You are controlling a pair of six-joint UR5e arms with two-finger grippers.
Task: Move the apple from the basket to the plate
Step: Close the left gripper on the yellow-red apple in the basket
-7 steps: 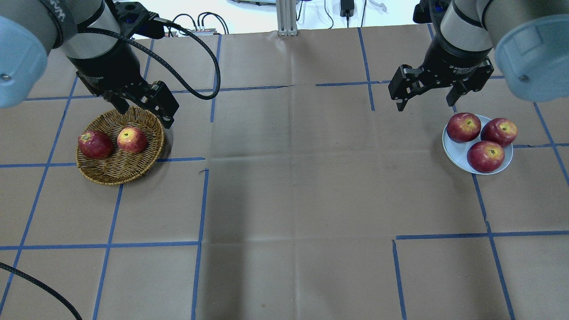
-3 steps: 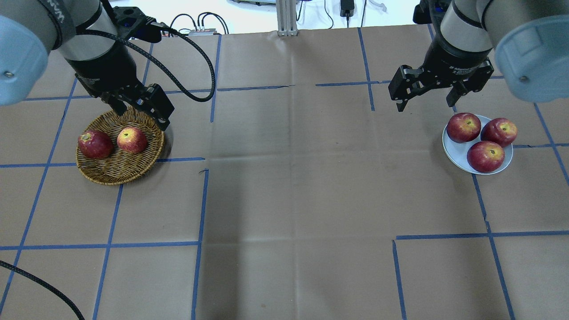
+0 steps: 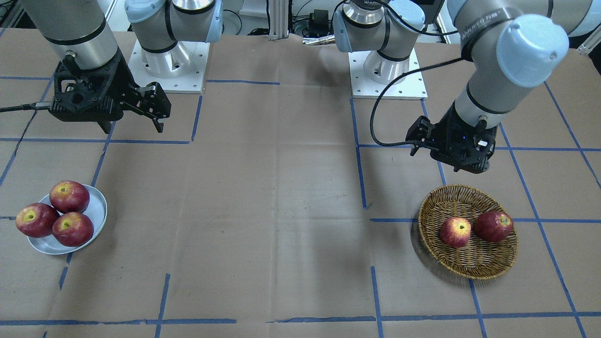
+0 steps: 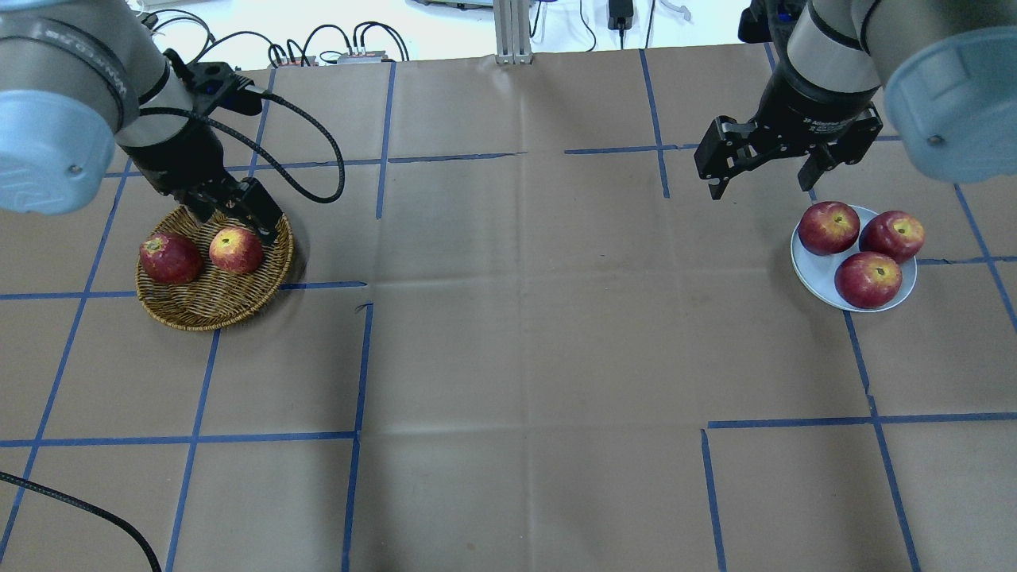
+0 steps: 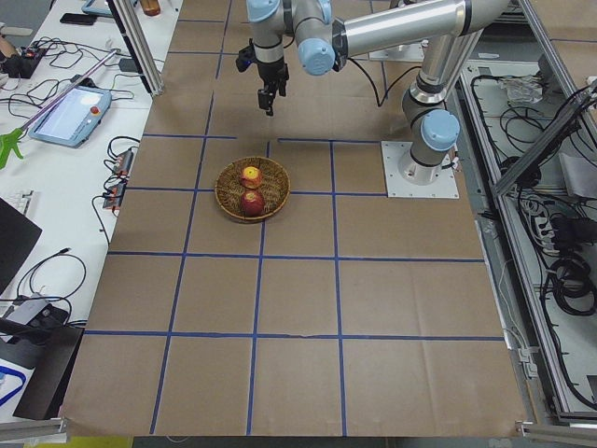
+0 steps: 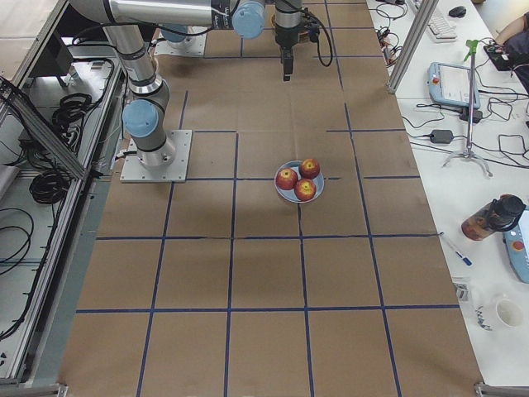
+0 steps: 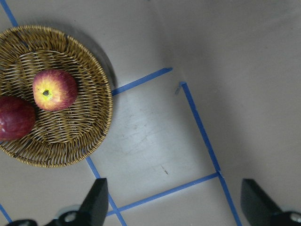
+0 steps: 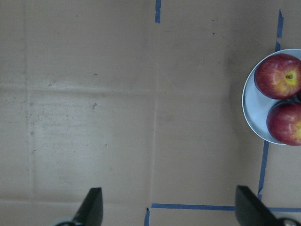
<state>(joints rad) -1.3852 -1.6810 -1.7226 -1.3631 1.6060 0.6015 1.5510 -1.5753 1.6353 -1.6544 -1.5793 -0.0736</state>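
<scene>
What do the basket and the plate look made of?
Basket: woven wicker or rattan, matte, in brown and tan. The interlaced strands and braided rim show clearly.
Plate: smooth and pale bluish-white with a raised rim and a slight sheen. It could be glazed ceramic or plastic; the look alone doesn't settle which.

Basket (image 7: 70,136) and dark apple (image 7: 16,117) partly beyond the left wrist view's edge.

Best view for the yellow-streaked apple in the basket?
Left wrist-mounted: the apple is large, unobstructed, stem dip visible. Overhead and front-facing show it whole but smaller; exterior left shows it tiny; exterior right and right wrist-mounted miss it.
</scene>
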